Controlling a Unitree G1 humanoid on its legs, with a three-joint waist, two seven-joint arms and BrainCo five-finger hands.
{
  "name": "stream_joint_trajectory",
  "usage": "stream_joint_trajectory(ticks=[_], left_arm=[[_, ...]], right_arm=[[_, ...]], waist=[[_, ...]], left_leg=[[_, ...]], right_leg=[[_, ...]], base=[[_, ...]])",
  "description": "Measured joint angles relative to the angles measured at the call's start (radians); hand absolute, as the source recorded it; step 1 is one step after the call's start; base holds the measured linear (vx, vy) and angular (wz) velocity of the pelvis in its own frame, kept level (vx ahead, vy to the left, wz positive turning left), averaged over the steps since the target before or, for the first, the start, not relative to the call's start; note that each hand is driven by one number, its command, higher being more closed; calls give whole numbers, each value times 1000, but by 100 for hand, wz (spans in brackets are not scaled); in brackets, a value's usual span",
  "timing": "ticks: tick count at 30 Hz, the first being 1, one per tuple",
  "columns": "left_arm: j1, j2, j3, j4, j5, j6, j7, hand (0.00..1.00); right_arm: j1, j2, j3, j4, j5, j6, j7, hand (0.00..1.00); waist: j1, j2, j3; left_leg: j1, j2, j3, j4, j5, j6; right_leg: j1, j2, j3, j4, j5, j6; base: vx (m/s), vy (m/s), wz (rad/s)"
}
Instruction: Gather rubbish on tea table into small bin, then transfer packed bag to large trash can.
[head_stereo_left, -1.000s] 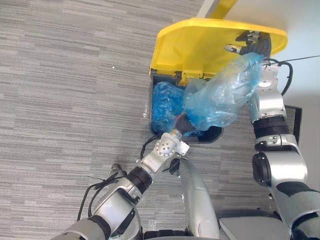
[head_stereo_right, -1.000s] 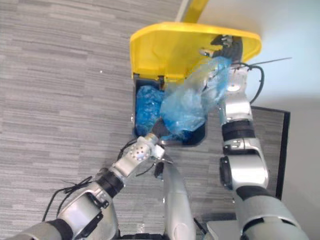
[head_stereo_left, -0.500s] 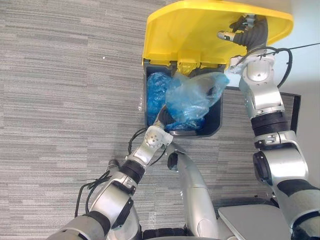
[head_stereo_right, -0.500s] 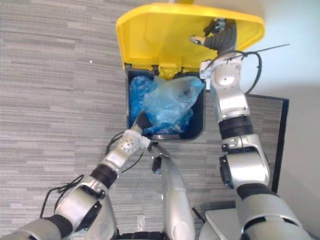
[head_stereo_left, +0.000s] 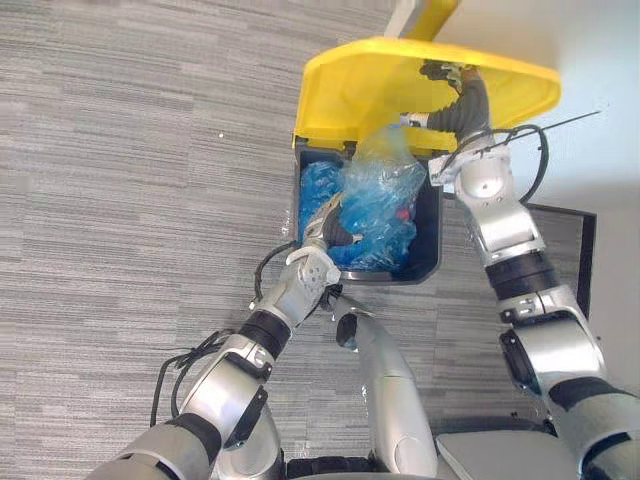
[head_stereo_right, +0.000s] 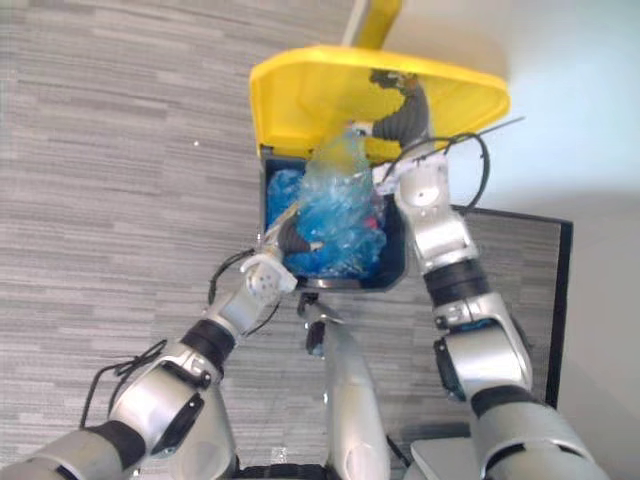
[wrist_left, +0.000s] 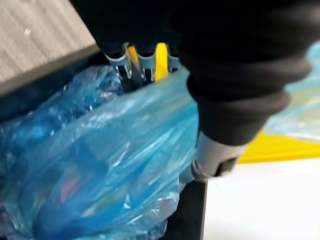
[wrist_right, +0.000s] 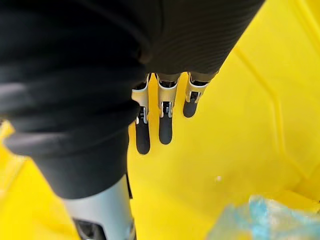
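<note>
The large trash can (head_stereo_left: 431, 252) is dark with a yellow lid (head_stereo_left: 350, 90) tipped up and open. A packed translucent blue bag (head_stereo_left: 378, 200) stands inside it, its top reaching up to the lid. Beside it, more blue plastic (head_stereo_left: 316, 190) fills the can's left part. My left hand (head_stereo_left: 325, 232) is at the can's near rim against the bag, its fingers (wrist_left: 142, 62) straight and not curled round the plastic. My right hand (head_stereo_left: 455, 85) is raised under the lid, with straight fingers (wrist_right: 165, 120) resting on the yellow underside.
Grey striped carpet (head_stereo_left: 120, 200) spreads to the left of the can. A white wall (head_stereo_left: 600, 60) rises behind it on the right. A dark-framed panel (head_stereo_left: 586, 262) lies right of the can. A yellow bar (head_stereo_left: 432, 14) sticks up past the lid.
The bag, earlier stretched over the can's front between both hands, now sits down inside the can. My left hand has uncurled and moved down to the rim. The camera shifted.
</note>
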Motion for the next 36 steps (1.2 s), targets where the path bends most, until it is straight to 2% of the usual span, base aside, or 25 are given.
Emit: stream_joint_trajectory(ticks=[5,9,12,16,19,22,26,30,32,33,34,35,36], left_arm=[[1,24,-31,-70,90,19,1,0],[34,39,-37,-137,103,20,1,0],[96,39,-35,-212,98,18,2,0],[218,65,-23,-291,26,9,0,0],[334,82,34,-329,-71,-15,-3,0],[453,99,109,-338,-145,-24,-20,0],[629,133,251,-324,-246,-29,-42,0],[724,145,337,-186,-267,-26,-43,0],[753,150,380,-82,-267,-11,-42,0],[759,144,393,-57,-267,-8,-42,0],[770,134,404,-27,-267,-8,-41,0],[785,129,419,-3,-270,-2,-42,0],[790,121,445,2,-276,1,-40,0]], right_arm=[[74,6,0,-53,-49,-7,14,0],[140,40,-2,-77,-88,-19,17,0],[214,58,-4,-77,-116,-33,18,0],[316,96,-9,-65,-155,-36,36,0],[389,123,-39,2,-159,-35,54,0],[447,128,-50,70,-195,-20,70,0],[530,194,-87,125,-229,-6,94,0],[595,229,-89,167,-248,-3,106,0],[654,262,-89,168,-267,-4,113,0],[677,274,-90,168,-268,-4,114,0],[713,298,-90,167,-267,-4,115,0],[749,328,-91,165,-262,-5,116,0],[789,351,-94,164,-261,-7,116,0]], waist=[[14,3,-4],[20,6,-13],[32,7,-35],[48,12,-51],[55,14,-55],[64,30,-77],[75,33,-79],[76,34,-90],[73,27,-114],[68,27,-119],[64,22,-135],[49,11,-144],[34,2,-150]], left_leg=[[40,-4,6,-40,22,-8],[82,-9,9,-67,31,-8],[98,-18,9,-84,36,1],[132,-22,2,-89,38,4],[168,-37,-12,-101,40,12],[182,-55,-17,-108,43,20],[260,-76,-15,-112,39,33],[319,-100,11,-111,32,42],[327,-117,15,-106,32,42],[330,-118,15,-118,40,49],[330,-98,36,-155,73,45],[336,-105,39,-163,93,27],[351,-111,35,-164,94,25]], right_leg=[[31,-3,-2,-18,-1,-1],[68,-4,-5,-26,-4,1],[80,-10,-7,-28,-9,5],[117,-15,-12,-27,-13,10],[155,-28,-18,-24,-26,26],[172,-46,-19,-23,-29,32],[232,-64,-10,0,-42,50],[275,-87,13,7,-39,60],[282,-96,21,-17,-28,76],[293,-97,10,-43,-41,99],[258,-108,14,35,-85,100],[203,-127,49,289,-107,41],[202,-133,70,448,-119,24]], base=[[6,-17,3],[1,-6,3],[-8,-9,8],[-11,11,7],[-30,25,15],[-31,32,12],[-19,46,0],[-93,79,-7],[-97,69,-13],[-111,13,-11],[-117,-39,2],[-75,-68,12],[-29,-99,26]])
